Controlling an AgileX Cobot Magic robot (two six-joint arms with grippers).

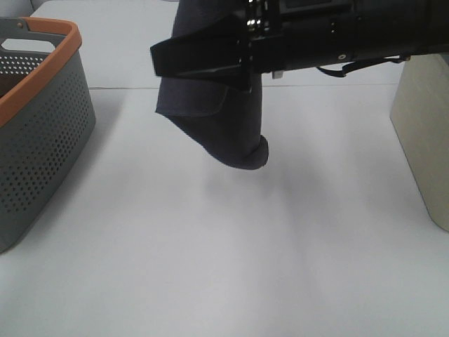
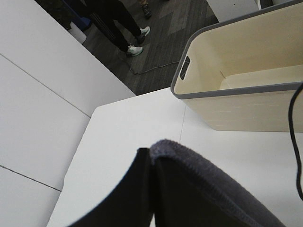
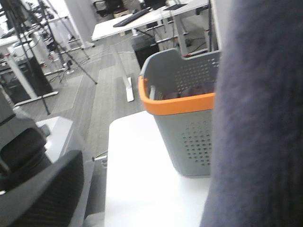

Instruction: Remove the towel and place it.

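1. A white table (image 1: 210, 267) held a basket (image 1: 42, 140) at nine o'clock.
2. The towel (image 1: 210, 133) hung above it at twelve, clamped in the left gripper (image 2: 151, 163).
3. The right gripper's (image 1: 158, 62) spread was unclear.

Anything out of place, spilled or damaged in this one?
Nothing stands out. The towel hangs bunched in mid-air over the white table, apparently clear of its surface, between the perforated basket and the cream bin. Both containers stand upright, and nothing is spilled or visibly damaged.
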